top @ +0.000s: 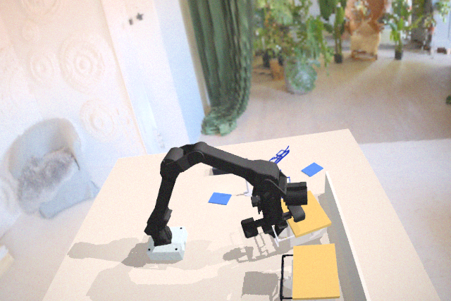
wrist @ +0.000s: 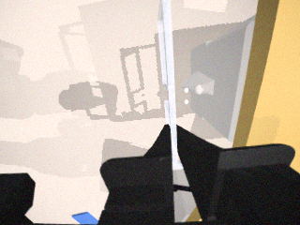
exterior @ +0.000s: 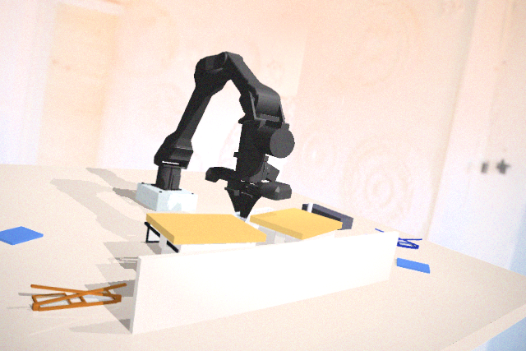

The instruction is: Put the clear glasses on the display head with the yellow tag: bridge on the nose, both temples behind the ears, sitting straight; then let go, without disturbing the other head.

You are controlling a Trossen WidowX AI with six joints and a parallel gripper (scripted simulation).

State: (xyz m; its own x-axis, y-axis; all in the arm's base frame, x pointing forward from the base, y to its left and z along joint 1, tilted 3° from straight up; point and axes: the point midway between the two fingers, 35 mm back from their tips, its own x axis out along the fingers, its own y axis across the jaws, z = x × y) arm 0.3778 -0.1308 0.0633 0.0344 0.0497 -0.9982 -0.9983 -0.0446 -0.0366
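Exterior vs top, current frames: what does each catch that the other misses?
Exterior only: orange glasses, folded beside the white panel.
Top only: green curtain and potted plants.
Both: the arm, two yellow-topped stands, the white panel, and the black glasses on one stand.

Long white upright panel (top: 344, 230) (exterior: 263, 281) behind both yellow-topped heads (top: 309, 213) (exterior: 297, 223), blocking that side.
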